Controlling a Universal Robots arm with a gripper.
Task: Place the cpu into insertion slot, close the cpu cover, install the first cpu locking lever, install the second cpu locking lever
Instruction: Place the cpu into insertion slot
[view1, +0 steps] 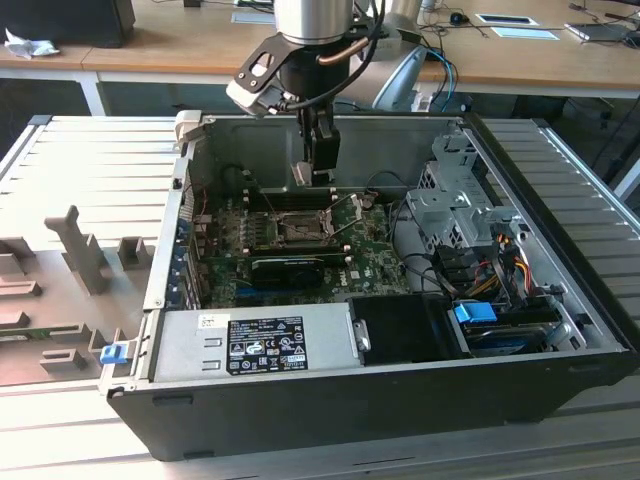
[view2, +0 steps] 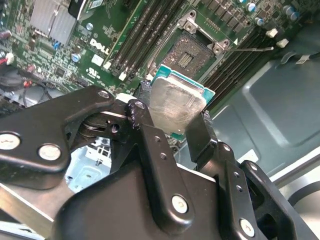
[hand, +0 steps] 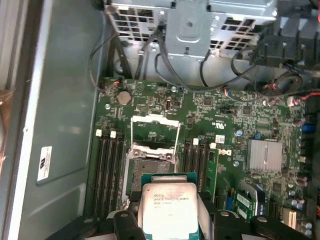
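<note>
The gripper (view2: 173, 111) is clamping the cpu (view2: 176, 100) by two opposite edges, its black fingers (view2: 199, 134) pressing in on either side while the dull silver top is facing the second wrist view. The step in hand appears to be carrying the chip to the insertion slot (hand: 146, 172). Doing it well is likely a matter of squaring the cpu's edges with the socket's silvery rim, levelling it so that no corner is dipping first, and lowering it straight rather than sliding it across the contacts. It also means easing the grip only once the chip is sitting flat inside the rim. The cpu cover (hand: 155, 120) is standing raised at the far edge of the socket in the first wrist view, and a thin wire lever (view2: 252, 48) is lying swung out to one side, so the opening seems to be unobstructed. Even so, the fingers are probably needing room between the rows of black memory slots (hand: 107, 170) flanking the socket on the green motherboard (hand: 220, 115). The chip is sitting at the fingertips, well apart from the slot. In the exterior view it is hanging above the board inside the open computer case (view1: 400, 400).
</note>
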